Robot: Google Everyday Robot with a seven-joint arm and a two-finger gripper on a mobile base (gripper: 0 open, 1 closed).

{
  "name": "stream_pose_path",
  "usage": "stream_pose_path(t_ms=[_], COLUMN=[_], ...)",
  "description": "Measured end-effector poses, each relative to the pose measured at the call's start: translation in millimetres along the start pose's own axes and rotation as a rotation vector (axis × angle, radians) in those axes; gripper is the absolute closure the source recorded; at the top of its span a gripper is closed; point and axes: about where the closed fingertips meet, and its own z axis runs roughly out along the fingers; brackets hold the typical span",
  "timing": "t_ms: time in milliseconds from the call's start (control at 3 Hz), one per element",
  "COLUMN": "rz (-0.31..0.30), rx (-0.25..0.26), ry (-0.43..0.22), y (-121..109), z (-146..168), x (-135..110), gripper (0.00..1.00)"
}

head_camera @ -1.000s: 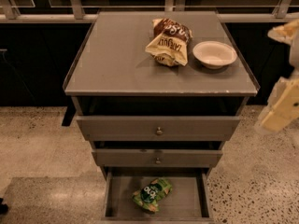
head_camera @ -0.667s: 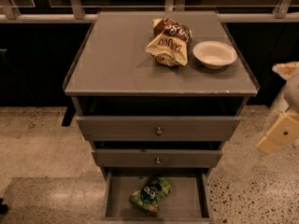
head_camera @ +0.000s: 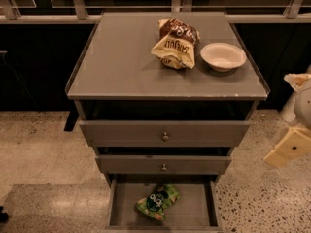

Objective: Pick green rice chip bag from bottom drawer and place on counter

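Observation:
The green rice chip bag [head_camera: 157, 202] lies flat on the floor of the open bottom drawer [head_camera: 194, 212], left of its middle. The counter [head_camera: 121, 62] is the grey top of the drawer cabinet. My gripper [head_camera: 290, 148] shows as cream-coloured parts at the right edge of the view. It is beside the cabinet at about the height of the two upper drawers, well to the right of the bag and above it. It holds nothing that I can see.
A brown-and-cream chip bag [head_camera: 175, 42] and a white bowl [head_camera: 223, 56] sit on the back right of the counter. The two upper drawers [head_camera: 165, 136] with round knobs stand slightly out. The floor is speckled terrazzo. A railing runs behind the cabinet.
The cream gripper parts at the right edge have moved downward and a little outward. The bag, the drawers and the counter items have not moved.

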Motion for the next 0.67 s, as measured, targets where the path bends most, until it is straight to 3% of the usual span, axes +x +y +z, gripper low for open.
stream_pose_path(t_ms=[333, 667], rz=[0.119, 0.271], rx=[-0.003, -0.079], ry=[-0.046, -0.094], y=[28.2, 78.3], z=[30.1, 103.3], x=[28.8, 57.1], gripper=[0.00, 0.00])
